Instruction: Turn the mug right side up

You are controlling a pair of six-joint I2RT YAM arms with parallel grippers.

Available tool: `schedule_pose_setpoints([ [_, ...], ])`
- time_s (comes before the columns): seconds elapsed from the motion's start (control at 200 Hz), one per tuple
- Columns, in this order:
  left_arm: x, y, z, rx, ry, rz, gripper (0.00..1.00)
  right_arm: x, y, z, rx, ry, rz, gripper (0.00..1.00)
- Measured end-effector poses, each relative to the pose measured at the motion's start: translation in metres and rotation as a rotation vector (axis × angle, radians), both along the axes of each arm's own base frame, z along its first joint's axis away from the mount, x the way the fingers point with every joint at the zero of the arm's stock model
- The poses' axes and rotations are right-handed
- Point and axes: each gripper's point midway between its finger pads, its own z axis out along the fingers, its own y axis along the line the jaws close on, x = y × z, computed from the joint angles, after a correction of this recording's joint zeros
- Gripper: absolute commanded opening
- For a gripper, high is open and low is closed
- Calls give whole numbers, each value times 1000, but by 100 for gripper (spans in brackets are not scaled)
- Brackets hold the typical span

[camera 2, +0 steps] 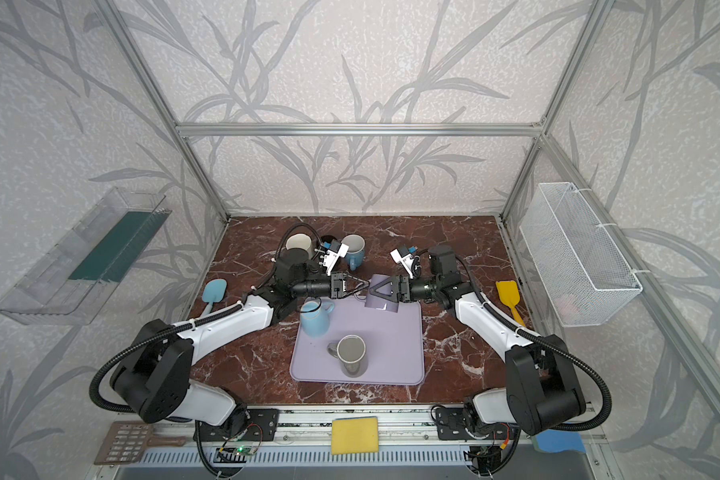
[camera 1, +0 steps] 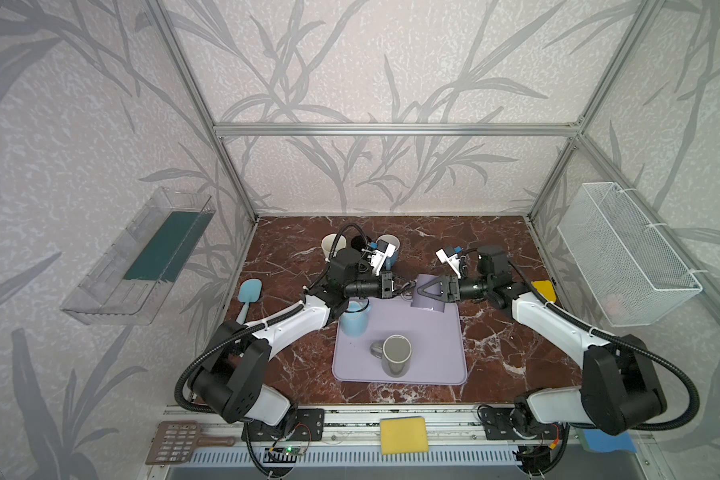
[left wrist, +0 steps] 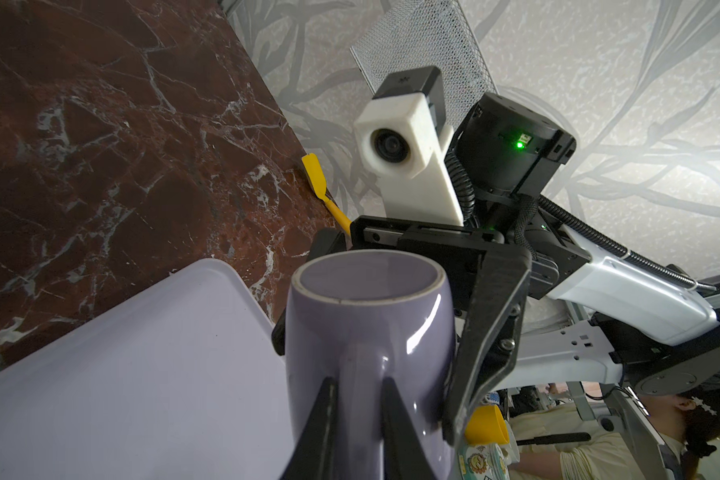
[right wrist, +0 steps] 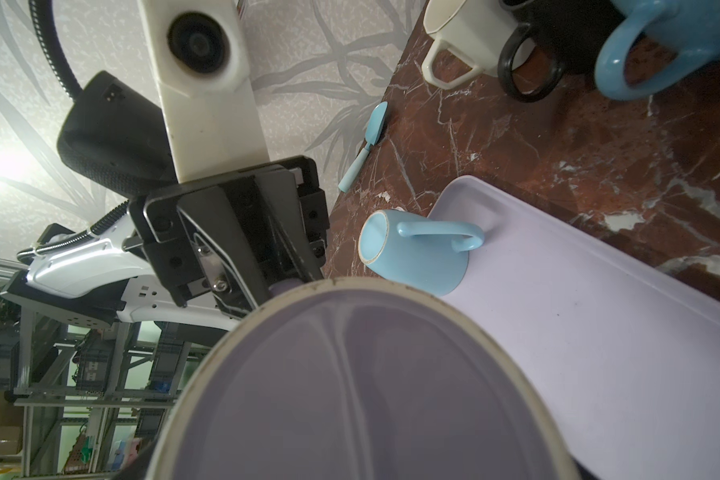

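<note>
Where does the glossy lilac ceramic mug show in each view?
Both top views: glossy lilac ceramic mug near centre, over the far edge of the flat lilac tray.
Left wrist: mug at lower centre, handle toward the camera.
Right wrist: mug fills the lower foreground.
Shared landmark: the tray, in every view.

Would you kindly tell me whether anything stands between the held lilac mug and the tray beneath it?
Nothing visible does. The tray around the lilac mug is bare; the light blue mug stands at its far-left corner and the grey mug nearer the front.
</note>
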Motion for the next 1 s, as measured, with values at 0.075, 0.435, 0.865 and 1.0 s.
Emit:
schedule_pose_setpoints([
  [0.075,2,2,-1,-1,4,28,0,3,0,-1,-7,6,-19,79],
  [0.435,11,6,-4,2,19,108,0,14,-1,-2,-23,38,-93,83],
  [0.865,13,10,-2,8,18,162,0,22,-3,0,-19,41,-129,86],
  [1.0,12,12,0,11,15,179,0,21,-2,2,-10,38,-123,81],
])
